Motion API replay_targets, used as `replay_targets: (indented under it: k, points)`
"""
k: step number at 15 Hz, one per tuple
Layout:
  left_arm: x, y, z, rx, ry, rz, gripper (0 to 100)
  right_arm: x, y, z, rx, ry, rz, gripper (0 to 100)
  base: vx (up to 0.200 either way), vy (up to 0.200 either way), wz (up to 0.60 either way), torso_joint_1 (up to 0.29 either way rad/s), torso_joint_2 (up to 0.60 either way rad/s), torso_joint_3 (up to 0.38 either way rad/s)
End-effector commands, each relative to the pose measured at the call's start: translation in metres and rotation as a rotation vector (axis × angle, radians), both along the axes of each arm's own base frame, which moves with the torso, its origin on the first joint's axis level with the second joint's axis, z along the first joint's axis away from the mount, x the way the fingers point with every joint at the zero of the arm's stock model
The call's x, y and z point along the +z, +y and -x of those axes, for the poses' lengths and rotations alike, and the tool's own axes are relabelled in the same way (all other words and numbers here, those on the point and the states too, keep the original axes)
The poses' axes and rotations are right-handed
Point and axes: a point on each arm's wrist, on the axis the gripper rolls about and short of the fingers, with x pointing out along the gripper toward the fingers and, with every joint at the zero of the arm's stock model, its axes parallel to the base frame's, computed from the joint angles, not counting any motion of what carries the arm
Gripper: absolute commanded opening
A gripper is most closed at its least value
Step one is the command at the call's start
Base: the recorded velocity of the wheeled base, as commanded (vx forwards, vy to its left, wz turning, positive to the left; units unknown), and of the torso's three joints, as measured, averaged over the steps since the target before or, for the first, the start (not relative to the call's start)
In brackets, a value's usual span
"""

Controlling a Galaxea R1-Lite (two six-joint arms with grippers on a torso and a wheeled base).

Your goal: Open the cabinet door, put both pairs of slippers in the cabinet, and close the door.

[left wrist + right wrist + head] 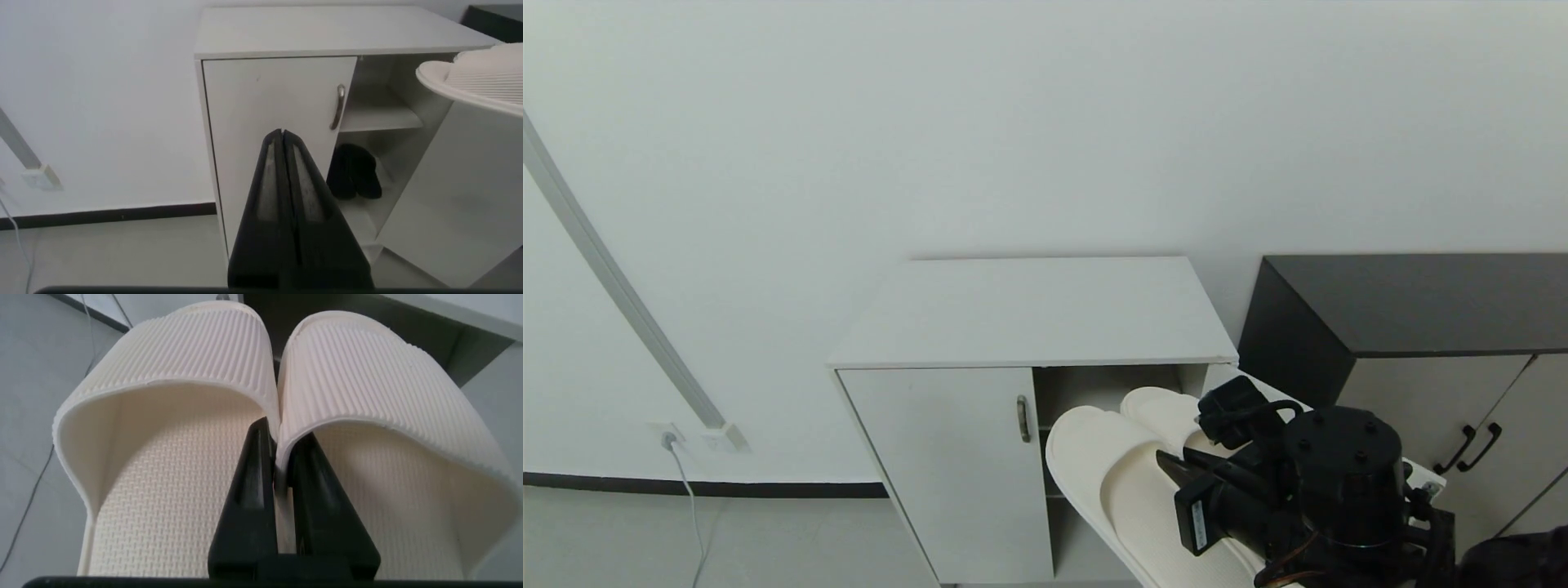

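The white cabinet (pixel 1029 314) stands against the wall with its left door (pixel 939 457) closed and its right door (pixel 458 188) swung open. My right gripper (pixel 1176 467) is shut on a pair of cream slippers (pixel 1111 482), held side by side in front of the open right half. In the right wrist view its fingers (pixel 260 457) pinch the two touching inner walls of the cream slippers (pixel 163 457). A black pair of slippers (pixel 354 171) lies on a lower shelf inside. My left gripper (pixel 283 135) is shut and empty, facing the closed door.
A dark cabinet (pixel 1413 302) with black handles stands right beside the white one, close to the open door. A wall socket with a cable (pixel 670 441) sits low on the wall to the left. Bare floor lies in front of the closed door.
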Motion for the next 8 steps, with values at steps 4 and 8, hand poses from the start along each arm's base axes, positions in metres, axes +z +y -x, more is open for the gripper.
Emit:
replay_targets:
  k: [4,8]
  points:
    - [0.0001,0.0000,-0.0001,0.000,0.001,0.000,0,-0.0051,0.0013,-0.0008,0.001,0.011,0.011,0,0.000,0.000,0.00,-0.179,0.41,0.228]
    - [0.0001,0.0000,-0.0001,0.000,0.001,0.000,0,-0.0058,0.0014,-0.0004,0.001,0.011,0.014,0,0.000,0.000,0.00,-0.229,0.55,0.314]
